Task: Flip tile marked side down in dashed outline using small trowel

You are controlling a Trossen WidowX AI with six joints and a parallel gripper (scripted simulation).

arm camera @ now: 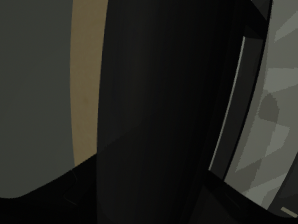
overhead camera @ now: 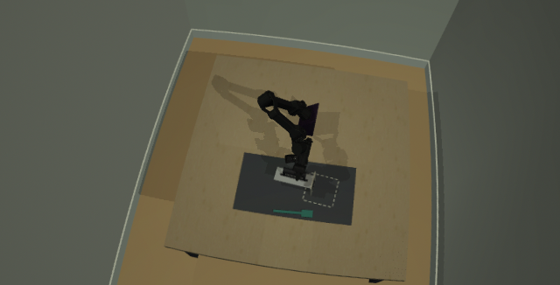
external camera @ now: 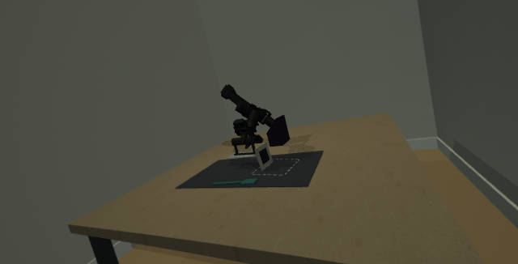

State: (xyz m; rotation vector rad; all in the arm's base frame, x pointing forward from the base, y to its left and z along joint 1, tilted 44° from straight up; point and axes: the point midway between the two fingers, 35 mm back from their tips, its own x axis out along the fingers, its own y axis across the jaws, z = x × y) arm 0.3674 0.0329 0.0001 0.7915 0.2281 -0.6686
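Observation:
The tile (overhead camera: pixel 311 187) (external camera: pixel 264 155) is white-rimmed with a dark square mark. It stands tipped steeply on edge at the left side of the dashed outline (overhead camera: pixel 320 205) (external camera: pixel 275 174) on the dark mat (overhead camera: pixel 254 193) (external camera: pixel 301 175). Its marked face is turned toward the exterior camera. My gripper (overhead camera: pixel 294 172) (external camera: pixel 244 151) is low over the mat, just left of the tile. It is shut on a pale flat trowel (overhead camera: pixel 284 177) (external camera: pixel 239 155) whose far end reaches partway up the tile. In the wrist view dark gripper parts fill the middle, and a thin pale edge (arm camera: pixel 234 105) shows at the right.
A teal tool (overhead camera: pixel 294 212) (external camera: pixel 236 182) with a long handle lies flat near the mat's front edge, apart from the tile. A dark purple panel (overhead camera: pixel 311 119) (external camera: pixel 278 130) sits on the arm, above the table. The wooden table (overhead camera: pixel 372 145) (external camera: pixel 364 183) surrounds the mat.

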